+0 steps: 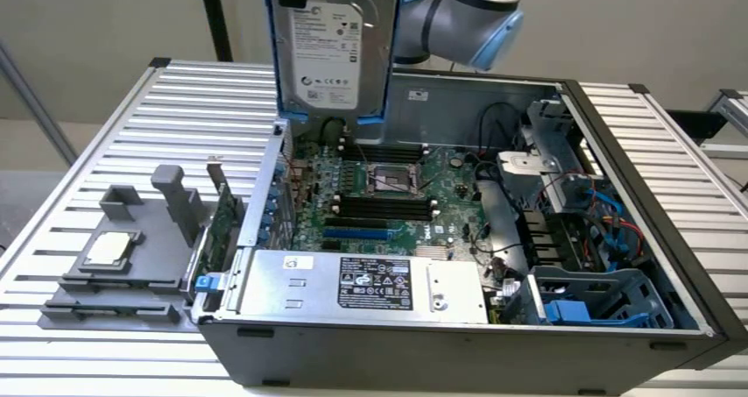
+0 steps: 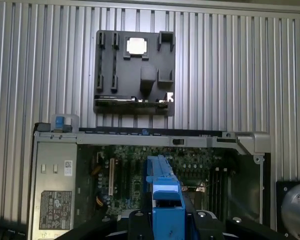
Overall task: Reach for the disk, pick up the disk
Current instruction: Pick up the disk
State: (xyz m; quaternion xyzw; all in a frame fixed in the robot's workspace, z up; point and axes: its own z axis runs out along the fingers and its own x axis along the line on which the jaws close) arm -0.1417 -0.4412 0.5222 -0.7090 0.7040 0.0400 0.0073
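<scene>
Since the disk hangs upright well above the open computer case, I'd say the pickup is basically done, so what's called for now is just a steady hold. The gripper is pinching its blue frame edge. Count: one disk, one case, one grey tray, one small chip.

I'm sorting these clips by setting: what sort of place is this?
Probably a robot lab bench for computer assembly: an open PC case with its motherboard exposed sits on a slatted metal table, beside a grey fixture.
</scene>
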